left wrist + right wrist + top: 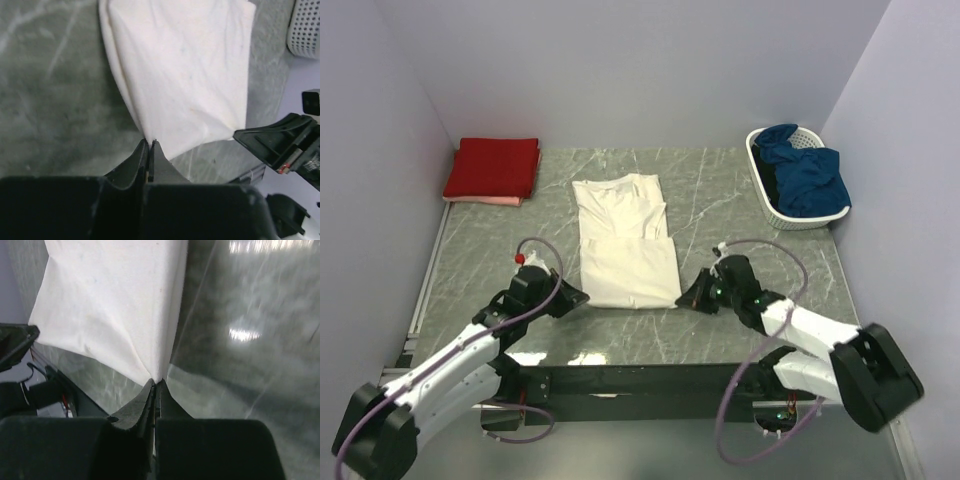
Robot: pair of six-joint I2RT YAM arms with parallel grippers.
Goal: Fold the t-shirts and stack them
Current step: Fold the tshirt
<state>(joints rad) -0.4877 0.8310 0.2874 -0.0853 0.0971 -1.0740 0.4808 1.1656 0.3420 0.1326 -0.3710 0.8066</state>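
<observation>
Left gripper point(582, 297) and right gripper point(686, 296) pinch the big cream cloth t-shirt point(625, 250) by its near corners. The folded red cloth shirt point(493, 167) and white plastic basket point(780, 213) sit far off.

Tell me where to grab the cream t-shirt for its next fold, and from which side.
Take its two near corners, coming in from the near table edge. The cream t-shirt lies flat and lengthwise, so those corners are free to lift; the left gripper and right gripper are shut on one each.

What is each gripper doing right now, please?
Left gripper: closed on the near-left corner of the cream t-shirt.
Right gripper: closed on the same shirt's near-right corner.
</observation>
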